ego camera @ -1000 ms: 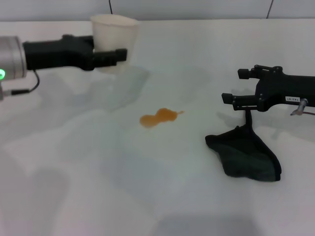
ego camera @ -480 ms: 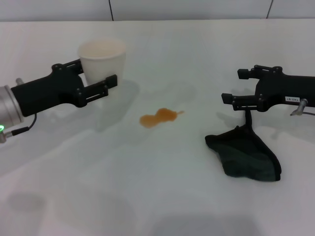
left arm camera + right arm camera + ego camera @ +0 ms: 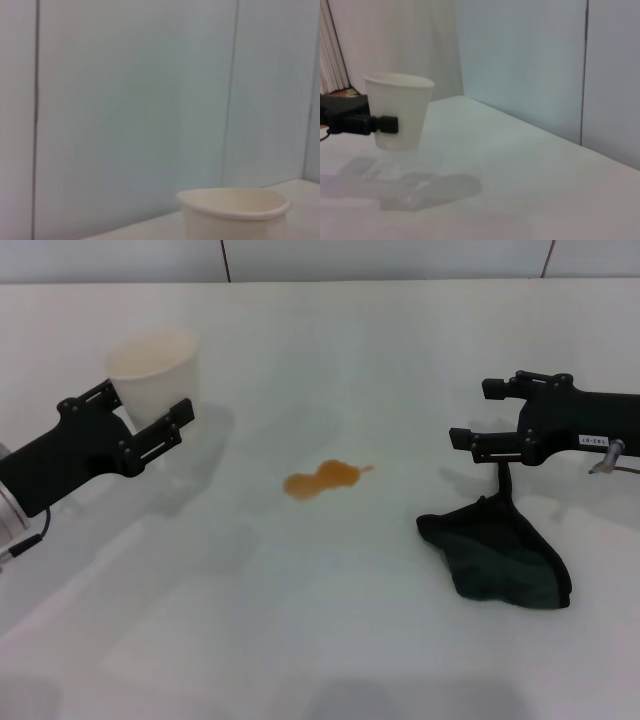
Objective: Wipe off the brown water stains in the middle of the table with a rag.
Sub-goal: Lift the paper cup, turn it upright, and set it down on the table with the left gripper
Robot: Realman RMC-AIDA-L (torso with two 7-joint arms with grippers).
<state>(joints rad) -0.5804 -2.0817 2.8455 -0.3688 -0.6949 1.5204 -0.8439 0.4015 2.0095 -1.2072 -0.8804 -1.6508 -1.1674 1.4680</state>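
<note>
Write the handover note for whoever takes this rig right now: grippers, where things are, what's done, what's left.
Left gripper: shut on the white cup, held upright above the table's left side, clear of the spill.
Right gripper: over the right side, open and empty; the rag lies on the table.
Brown water stains: mid-table, between the two arms, unwiped.
Done: cup gripped.
Left: grip the rag, bring it over to the stain and wipe it off.
</note>
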